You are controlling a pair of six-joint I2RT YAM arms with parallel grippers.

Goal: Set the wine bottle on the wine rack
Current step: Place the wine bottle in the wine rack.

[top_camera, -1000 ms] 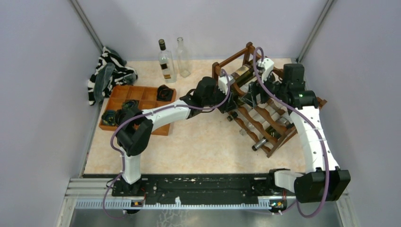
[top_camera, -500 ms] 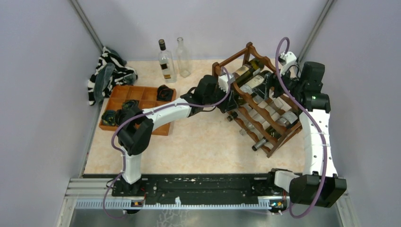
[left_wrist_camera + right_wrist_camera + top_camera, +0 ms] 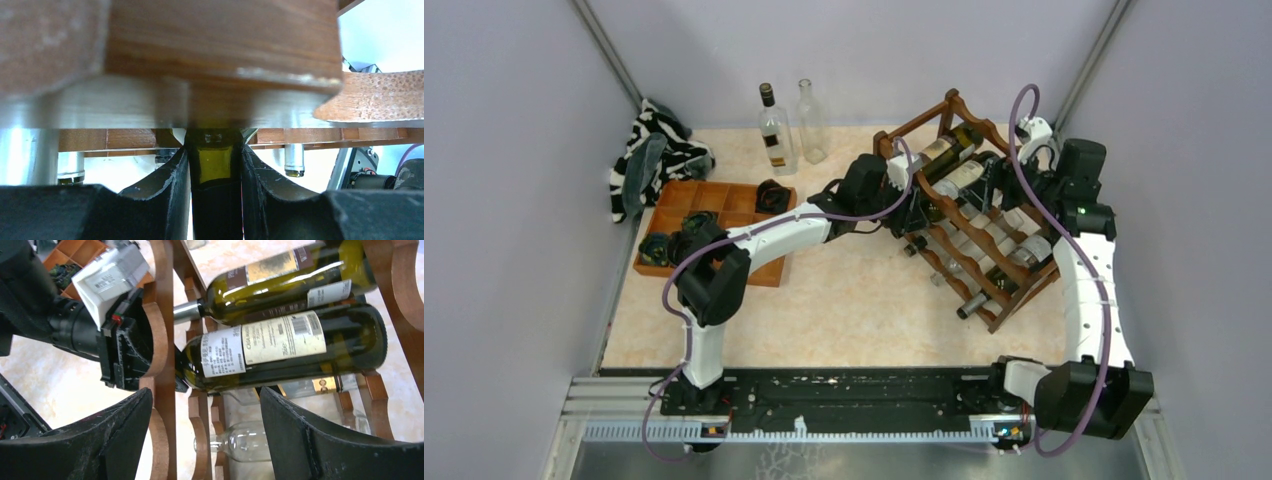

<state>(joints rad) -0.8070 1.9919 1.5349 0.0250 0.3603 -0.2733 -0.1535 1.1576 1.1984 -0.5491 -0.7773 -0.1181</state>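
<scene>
Beige marbled counter [image 3: 854,300], boxed in by plain lilac walls [image 3: 874,50], black metal rail [image 3: 824,400] along the near edge. Rack [image 3: 984,250] sits skewed at the far right of the counter. Bottle [image 3: 280,347] lies on the rack's top tier, touching a second bottle [image 3: 280,277] beside it. Left end effector [image 3: 215,165] is clamped tight on the bottle's neck. Right end effector [image 3: 205,395] is spread wide just by the bottle's body, gripping nothing. Tray [image 3: 729,198] and striped cloth [image 3: 649,150] are at far left, two upright bottles [image 3: 776,130] by the back wall.
</scene>
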